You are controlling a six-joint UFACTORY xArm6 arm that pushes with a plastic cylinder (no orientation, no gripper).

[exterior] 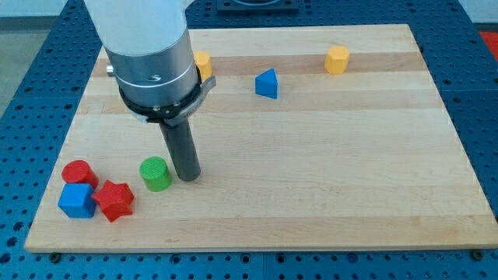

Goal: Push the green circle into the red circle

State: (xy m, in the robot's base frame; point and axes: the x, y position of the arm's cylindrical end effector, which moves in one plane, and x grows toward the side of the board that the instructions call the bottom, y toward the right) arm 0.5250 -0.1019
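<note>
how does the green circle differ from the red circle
The green circle stands alone with my tip just at its right; the red circle, further to the view's left, sits crowded against the blue cube and red star. Both are short upright cylinders, seemingly alike in size.

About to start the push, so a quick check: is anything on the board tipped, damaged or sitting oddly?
Nothing stands out. The green circle sits upright just left of my tip. The red circle, blue cube and red star cluster at the view's lower left, all flat on the wooden board.
</note>
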